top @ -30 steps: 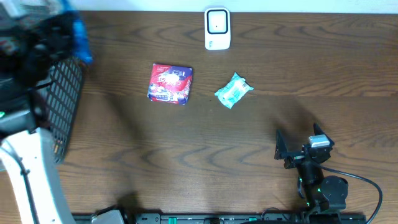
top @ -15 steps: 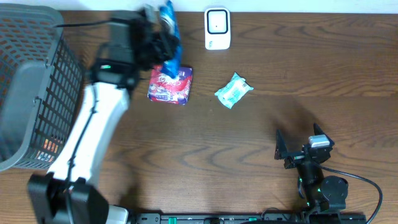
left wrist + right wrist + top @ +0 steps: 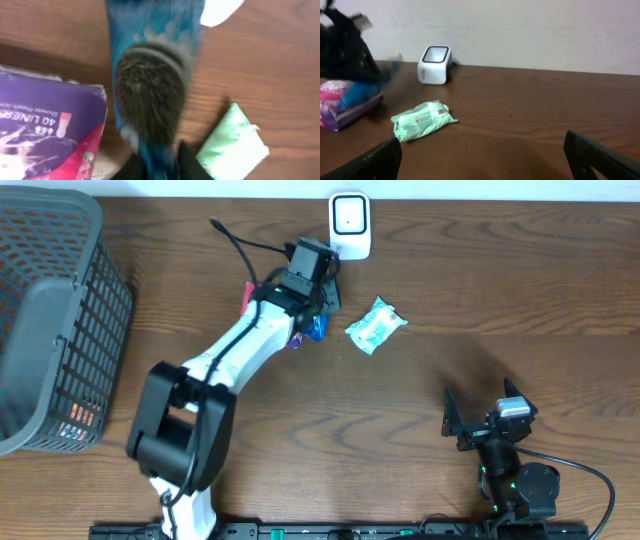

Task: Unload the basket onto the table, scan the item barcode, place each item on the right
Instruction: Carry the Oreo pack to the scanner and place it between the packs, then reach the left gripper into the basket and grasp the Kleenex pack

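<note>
Noted left gripper pinched narrow on blue brush pack, at 3 o'clock of purple pack, 7 o'clock of scanner. Logged green packet at its 3 o'clock. Found right gripper spread wide, empty, at 5 o'clock of table

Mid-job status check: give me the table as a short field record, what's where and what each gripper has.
left gripper: closed around the brush pack, just short of the scanner
right gripper: open, empty, low at the near right
scanner: back edge, middle
purple pack: mostly hidden under the left arm
green packet: right of the brush pack, apart from it
basket: far left
</note>
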Robot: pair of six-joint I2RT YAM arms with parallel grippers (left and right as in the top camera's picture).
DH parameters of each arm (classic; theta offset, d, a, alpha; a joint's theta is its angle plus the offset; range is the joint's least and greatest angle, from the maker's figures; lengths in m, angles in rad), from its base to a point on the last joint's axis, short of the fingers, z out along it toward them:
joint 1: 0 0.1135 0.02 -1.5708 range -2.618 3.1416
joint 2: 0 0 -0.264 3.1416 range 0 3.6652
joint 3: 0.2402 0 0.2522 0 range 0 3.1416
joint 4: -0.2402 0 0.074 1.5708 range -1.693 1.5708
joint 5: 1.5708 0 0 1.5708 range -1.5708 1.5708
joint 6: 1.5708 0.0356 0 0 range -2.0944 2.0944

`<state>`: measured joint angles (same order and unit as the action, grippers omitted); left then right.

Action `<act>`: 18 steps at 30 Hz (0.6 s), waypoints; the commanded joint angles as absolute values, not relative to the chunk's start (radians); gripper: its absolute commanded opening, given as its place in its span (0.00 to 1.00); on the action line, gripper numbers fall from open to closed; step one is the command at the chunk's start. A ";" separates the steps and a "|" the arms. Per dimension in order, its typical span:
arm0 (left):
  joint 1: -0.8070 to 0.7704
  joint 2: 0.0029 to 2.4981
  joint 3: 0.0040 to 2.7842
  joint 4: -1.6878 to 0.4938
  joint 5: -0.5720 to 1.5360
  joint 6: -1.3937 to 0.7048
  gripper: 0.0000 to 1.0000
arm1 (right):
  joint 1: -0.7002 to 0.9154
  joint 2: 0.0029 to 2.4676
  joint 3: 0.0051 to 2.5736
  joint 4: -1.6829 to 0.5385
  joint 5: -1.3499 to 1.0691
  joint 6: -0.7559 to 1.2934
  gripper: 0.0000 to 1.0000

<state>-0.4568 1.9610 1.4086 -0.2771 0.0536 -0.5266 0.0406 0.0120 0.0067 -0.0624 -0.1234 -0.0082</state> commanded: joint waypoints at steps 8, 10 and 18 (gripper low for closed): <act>-0.448 1.912 1.420 -0.277 0.037 -0.493 0.55 | 0.054 0.007 0.006 -0.065 -0.133 -0.012 0.99; -0.448 1.860 1.420 -0.276 0.036 -0.448 0.58 | 0.054 0.007 0.006 -0.065 -0.133 -0.012 0.99; -0.362 1.512 1.420 -0.296 -0.149 -0.182 0.64 | 0.054 0.007 0.006 -0.065 -0.133 -0.012 0.99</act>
